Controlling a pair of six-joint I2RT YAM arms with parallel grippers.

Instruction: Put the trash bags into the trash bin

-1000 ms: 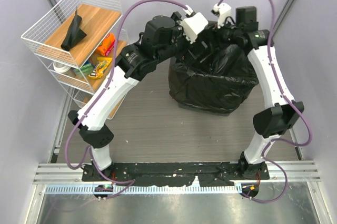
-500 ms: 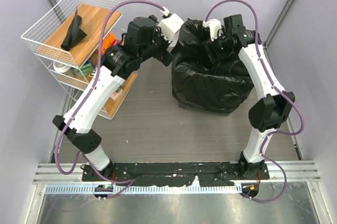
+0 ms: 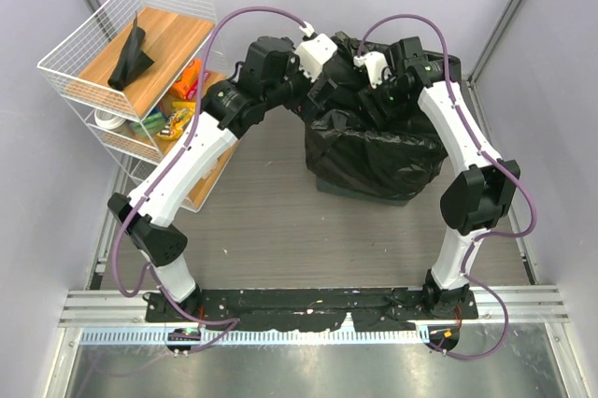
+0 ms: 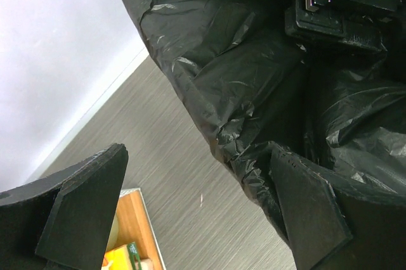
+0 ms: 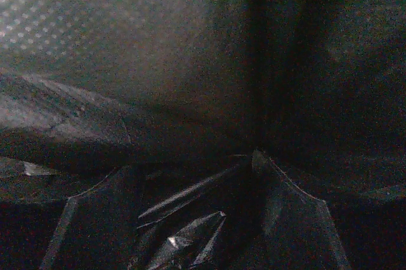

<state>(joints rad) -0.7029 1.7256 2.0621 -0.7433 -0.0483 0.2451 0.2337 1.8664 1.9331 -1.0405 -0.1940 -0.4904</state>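
Fingers (image 4: 82,213) of the left gripper (image 4: 198,153) are held wide apart and empty at the edge of the crinkled trash bag (image 3: 374,150).
The bag is draped over the trash bin (image 3: 363,194); its folded edge lies against one finger, and floor (image 4: 158,175) is seen between the two. The right gripper (image 5: 190,168) is sunk inside the bag, where it cannot be told whether plastic is clamped.

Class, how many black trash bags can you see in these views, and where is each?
2. A large crinkled sack stands open on the floor, right of the wire rack; a folded bag lies on the rack's top wooden shelf. Others may be hidden inside.
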